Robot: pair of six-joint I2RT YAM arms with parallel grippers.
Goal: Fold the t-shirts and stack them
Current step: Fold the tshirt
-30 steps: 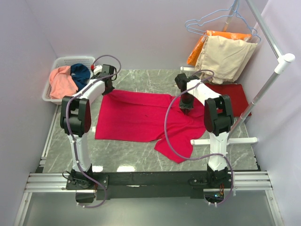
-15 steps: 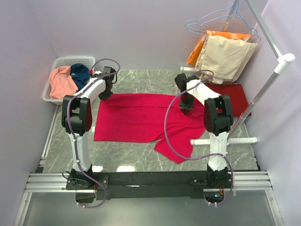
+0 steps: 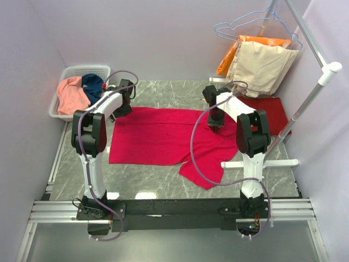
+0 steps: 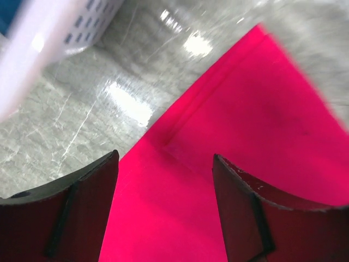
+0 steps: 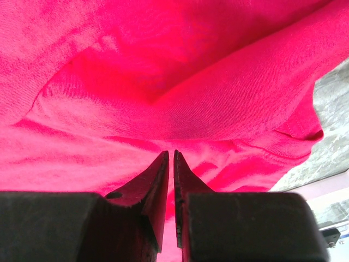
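Crimson t-shirt (image 3: 158,136) flat below spread left fingers (image 4: 82,213); right fingers (image 5: 152,188) clenched, pinching its cloth.

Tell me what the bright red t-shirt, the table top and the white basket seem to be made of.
Bright red t-shirt: soft matte knit cloth, perhaps cotton; fine knit grain and loose folds.
Table top: glossy grey marble look, stone or laminate, unclear; pale veins, sharp reflections.
White basket: probably moulded plastic; perforated walls, smooth rim.
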